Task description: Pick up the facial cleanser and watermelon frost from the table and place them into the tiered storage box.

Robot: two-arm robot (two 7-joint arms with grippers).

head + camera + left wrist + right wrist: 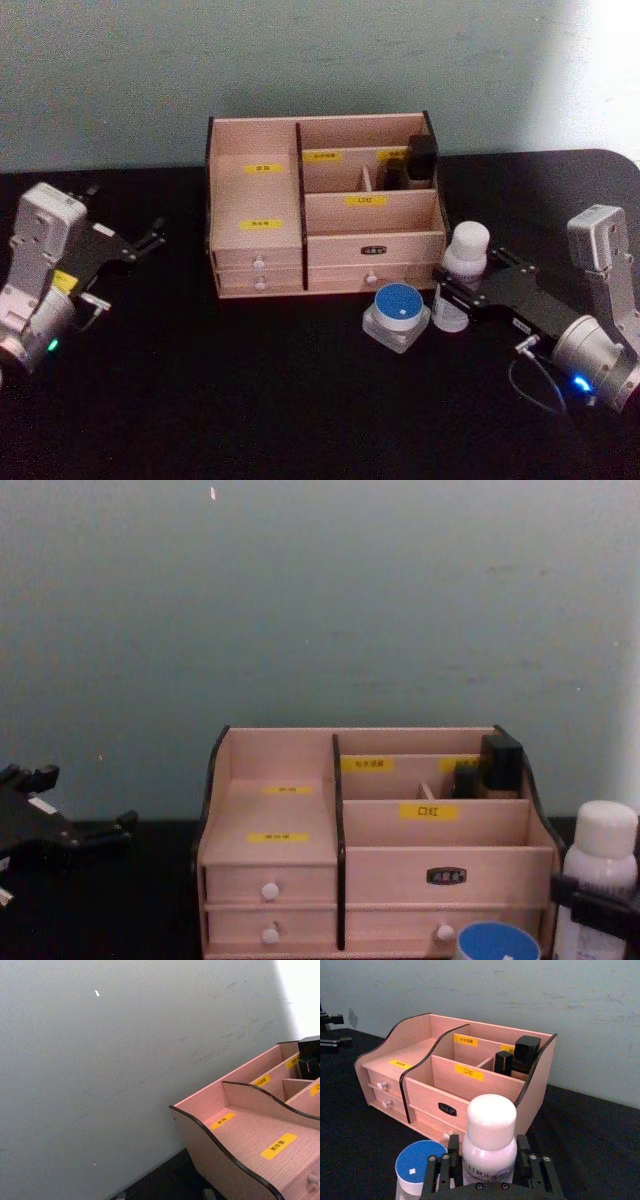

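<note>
Clamping the facial cleanser [466, 252] on the black table [290, 410] is the right gripper [452, 292]; left gripper [152, 238] gapes; grey-green wall [300, 60] behind

Head view looks down over the whole desk [250, 400]; chest view faces the tiered storage box [480, 875] low, level and close (both wrist views catch it too, nearer).

A matt black bench [300, 410] stands against a plain grey-green wall [300, 60]. Bright white light [600, 70] falls on the wall's right side.
</note>
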